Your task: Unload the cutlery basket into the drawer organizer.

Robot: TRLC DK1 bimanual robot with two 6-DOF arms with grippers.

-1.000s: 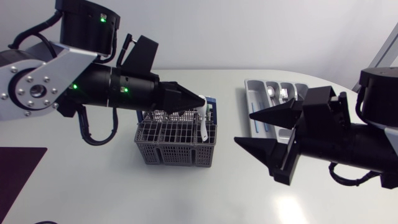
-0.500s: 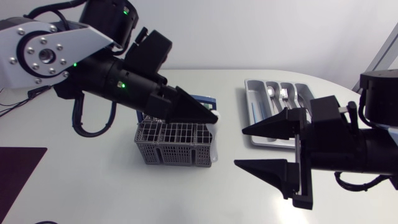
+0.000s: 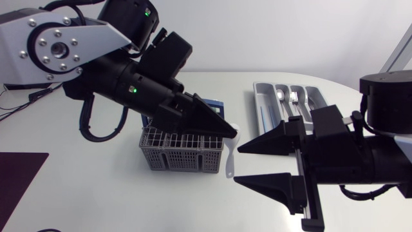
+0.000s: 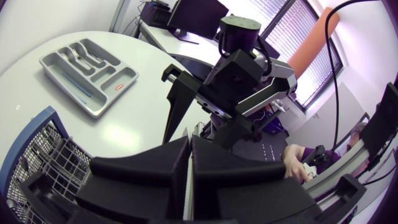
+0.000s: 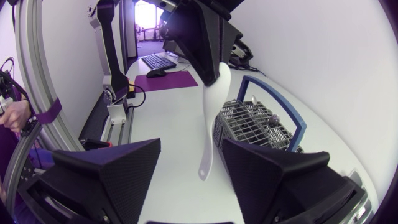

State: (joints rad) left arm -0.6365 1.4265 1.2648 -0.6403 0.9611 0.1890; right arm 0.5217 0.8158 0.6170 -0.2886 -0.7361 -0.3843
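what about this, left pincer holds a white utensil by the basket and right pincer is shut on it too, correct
No: the right pincer is open, clear of the white utensil, as the right wrist view shows. The left pincer holds it by the basket.

The counter (image 3: pixel 96 193) is white and smooth, with a rounded far right corner. A grey wire basket (image 3: pixel 180 154) with a blue handle stands on it near the middle. Well apart to its right, toward the far edge, a grey organizer (image 3: pixel 257 109) lies flat with its long compartments running away from the near edge. A dark purple mat (image 3: pixel 16 180) lies at the near left edge.
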